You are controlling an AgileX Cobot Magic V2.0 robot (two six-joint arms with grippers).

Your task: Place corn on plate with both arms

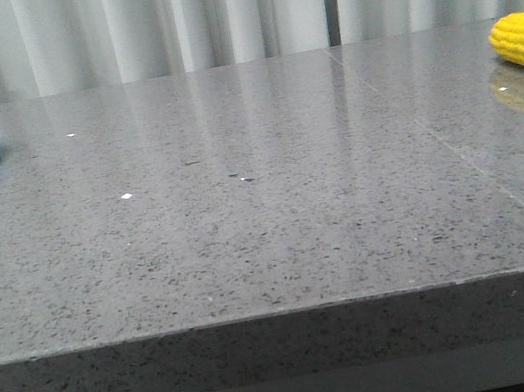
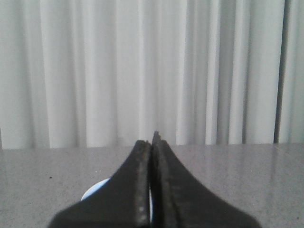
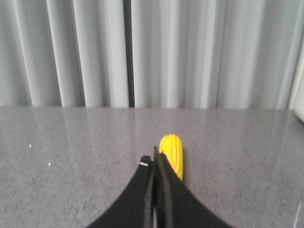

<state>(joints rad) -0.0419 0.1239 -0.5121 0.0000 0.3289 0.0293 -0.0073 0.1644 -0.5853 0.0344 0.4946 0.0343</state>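
i see my right hand [image 3: 156, 159] pressed closed, empty, just short of the corn [image 3: 172, 154] on the grey surface [image 1: 246, 219]; left hand [image 2: 153, 142] closed too, the plate [image 2: 95, 192] seemingly beyond it, well apart from the corn.

Staged test space, speckled grey table [image 1: 248, 229], white curtain [image 1: 209, 12] backdrop

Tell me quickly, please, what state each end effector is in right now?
Left end effector: closed, holding nothing, plate just beyond it.
Right end effector: closed, holding nothing, corn lying just beyond it.
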